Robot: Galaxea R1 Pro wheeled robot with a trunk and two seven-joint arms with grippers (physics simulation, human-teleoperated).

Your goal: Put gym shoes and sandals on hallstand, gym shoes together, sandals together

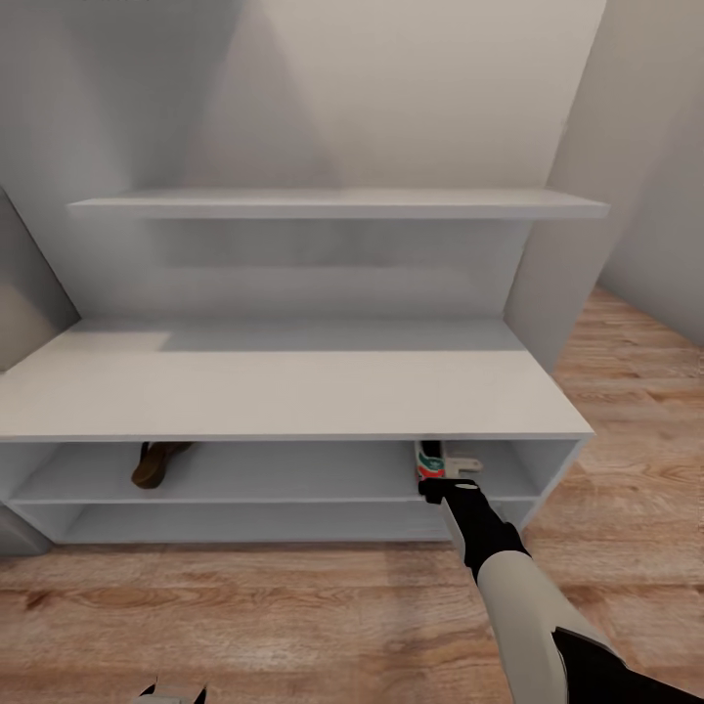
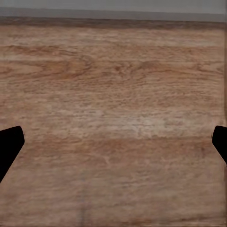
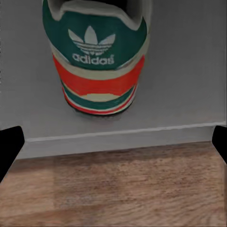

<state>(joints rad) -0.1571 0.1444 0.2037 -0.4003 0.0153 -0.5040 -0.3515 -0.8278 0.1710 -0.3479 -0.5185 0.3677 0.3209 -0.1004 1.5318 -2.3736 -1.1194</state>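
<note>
We see right gripper (image 3: 113,142) fingers wide apart, holding nothing, just short of gym shoe (image 3: 100,56): green-and-red heel toward us, on hallstand (image 1: 293,391) shelf. Left gripper (image 2: 113,142) spread over corridor floor (image 2: 113,85).

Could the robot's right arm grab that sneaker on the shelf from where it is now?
Probably yes. The right gripper sits just at the shelf's front edge with its fingers spread wide, and the gym shoe stands heel-first right ahead on the hallstand shelf, with nothing between them.
</note>
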